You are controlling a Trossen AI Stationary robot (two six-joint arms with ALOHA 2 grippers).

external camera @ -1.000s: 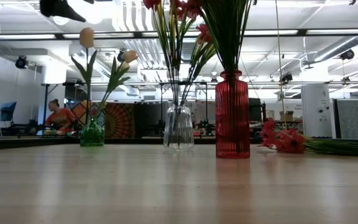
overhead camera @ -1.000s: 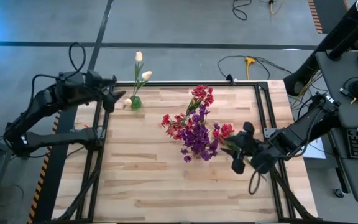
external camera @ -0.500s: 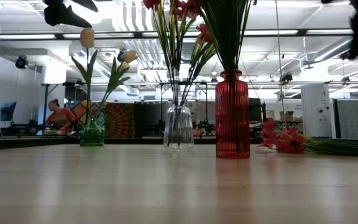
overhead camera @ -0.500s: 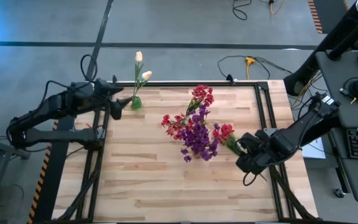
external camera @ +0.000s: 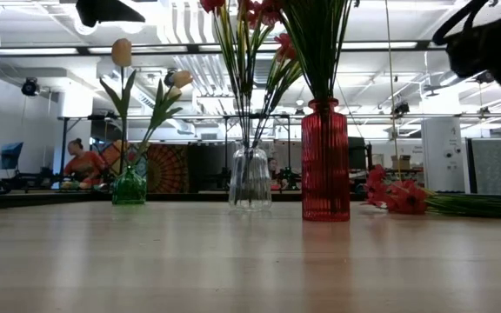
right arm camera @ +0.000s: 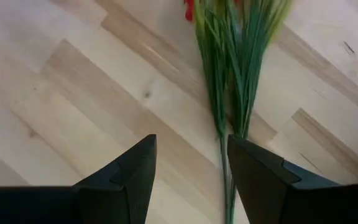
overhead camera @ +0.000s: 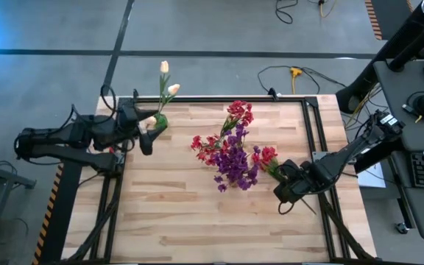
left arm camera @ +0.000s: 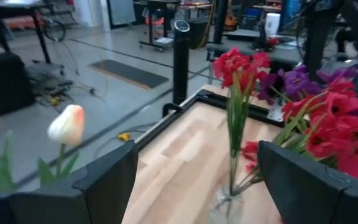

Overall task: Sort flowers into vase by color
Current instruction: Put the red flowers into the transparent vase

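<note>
The right gripper [overhead camera: 284, 193] hangs low over the stems of the loose red flowers [overhead camera: 269, 156] lying on the table [overhead camera: 168, 213], fingers spread, one on each side of the stems [right arm camera: 229, 81] and not touching them. The left gripper [overhead camera: 147, 134], also open and holding nothing, is beside the green vase [external camera: 130, 186] with the tulips [external camera: 122, 52]. Red flowers stand in the clear vase [external camera: 250, 179], purple flowers [overhead camera: 234, 163] in the red vase [external camera: 325, 161].

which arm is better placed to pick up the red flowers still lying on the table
The right arm. Its open right gripper hangs just above the green stems of the loose red-blossomed flowers lying on the wooden table. The left gripper, also open, is across the table by the cream-yellow tulip buds.
</note>
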